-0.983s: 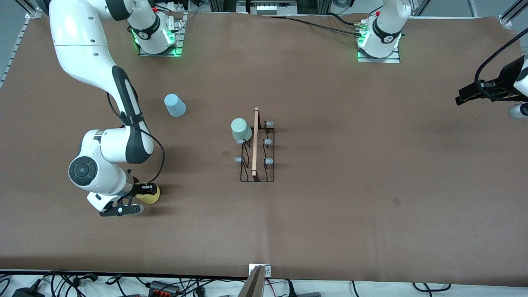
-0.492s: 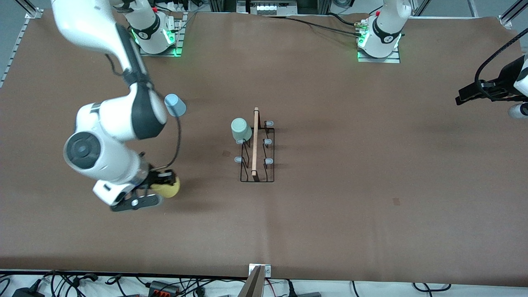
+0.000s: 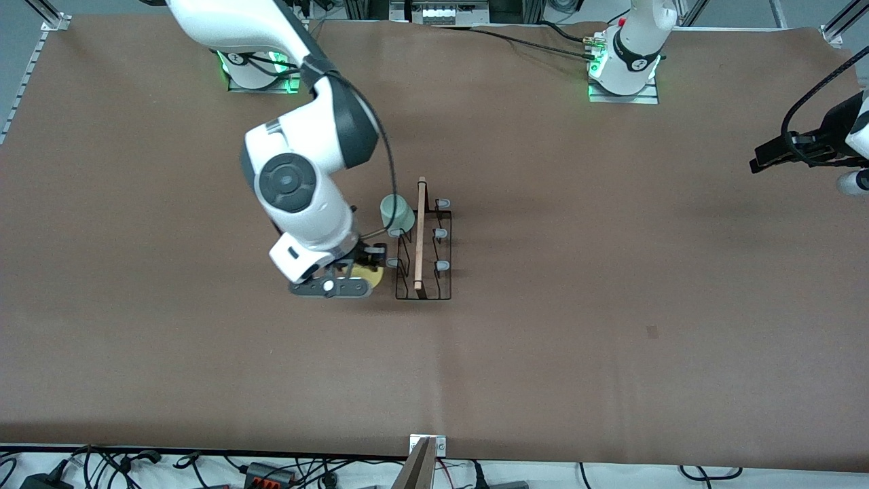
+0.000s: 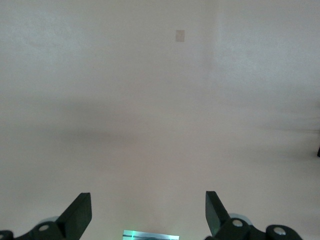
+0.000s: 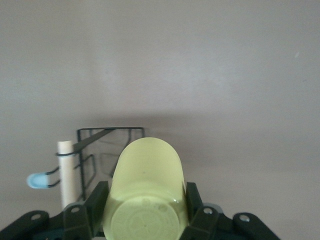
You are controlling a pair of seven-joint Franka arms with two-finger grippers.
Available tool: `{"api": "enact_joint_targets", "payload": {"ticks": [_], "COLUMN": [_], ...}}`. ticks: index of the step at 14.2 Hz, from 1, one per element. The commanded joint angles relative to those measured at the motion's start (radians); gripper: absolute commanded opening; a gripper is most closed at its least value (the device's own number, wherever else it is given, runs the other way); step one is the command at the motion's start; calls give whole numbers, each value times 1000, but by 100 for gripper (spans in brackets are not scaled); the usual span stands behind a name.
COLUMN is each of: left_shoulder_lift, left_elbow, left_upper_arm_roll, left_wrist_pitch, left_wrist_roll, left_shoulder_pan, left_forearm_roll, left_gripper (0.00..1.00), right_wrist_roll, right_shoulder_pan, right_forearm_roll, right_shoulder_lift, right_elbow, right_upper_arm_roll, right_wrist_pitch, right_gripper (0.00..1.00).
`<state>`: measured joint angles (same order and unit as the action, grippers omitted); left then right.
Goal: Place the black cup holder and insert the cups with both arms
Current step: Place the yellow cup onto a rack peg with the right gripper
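The right gripper (image 3: pixel 353 272), clenched on the yellow cup (image 3: pixel 370 275), has been carried across from the right arm's end of the table and is now held just beside the black cup holder (image 3: pixel 422 272), on its side toward the right arm's end and at the rack's end nearest the front camera. In the right wrist view the yellow cup (image 5: pixel 145 192) is seen grasped between the black fingers (image 5: pixel 95 207), with the holder's wire frame (image 5: pixel 107 145) and one pale-tipped peg (image 5: pixel 37 180) close ahead of it.

The holder itself has not been moved; it is stood near the middle of the brown table (image 3: pixel 611 305), its wooden rod (image 3: pixel 420 231) running away from the front camera. A mint green cup (image 3: pixel 396 212) is seen at the holder's farther end, on the side toward the right arm, as before. The light blue cup seen earlier is now hidden by the right arm.

Wide bare tabletop is left between the holder and the table's near edge, and toward the left arm's end.

The left gripper (image 3: pixel 781 153) is kept waiting at the table's edge at the left arm's end, unchanged; in the left wrist view its fingers (image 4: pixel 80 215) are spread wide, released, with only bare table beneath.
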<state>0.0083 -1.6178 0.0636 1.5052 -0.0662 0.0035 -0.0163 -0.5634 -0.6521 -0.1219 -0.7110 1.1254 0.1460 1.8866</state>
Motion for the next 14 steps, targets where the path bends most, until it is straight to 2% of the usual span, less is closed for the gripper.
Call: {"api": "enact_joint_targets", "payload": {"ticks": [1,8,9,10,11,14], "left_shoulder_lift": [-2,2,2,2,2,2], "left_elbow": [12,12,12,12,12,12], "left_upper_arm_roll": [4,5,5,5,5,5], "left_wrist_pitch": [-17,-17,-17,-17,-17,-17], "left_wrist_roll": [-3,3,3,3,3,3], "left_shoulder_pan": [-7,-5,-5,-5,-5,-5], "left_forearm_roll": [18,16,15,15,15,15], "left_gripper": [100,100,100,100,100,100], "right_wrist_roll": [-81,-112,-109,-124,-121,-113], "right_shoulder_pan": [-26,-52,-51,-49,-50,-34], "right_forearm_roll": [-1,-2,-1,-1,-1,-13], "right_shoulder_lift": [-36,-84,-88,-93,-93,-56], "right_elbow": [-7,-1,-1,-1,-1,-7], "right_upper_arm_roll": [9,7,7,7,9,14], "right_wrist_pitch": [48,62,62,63,62,33], "right_gripper": [27,28,36,84,100,100]}}
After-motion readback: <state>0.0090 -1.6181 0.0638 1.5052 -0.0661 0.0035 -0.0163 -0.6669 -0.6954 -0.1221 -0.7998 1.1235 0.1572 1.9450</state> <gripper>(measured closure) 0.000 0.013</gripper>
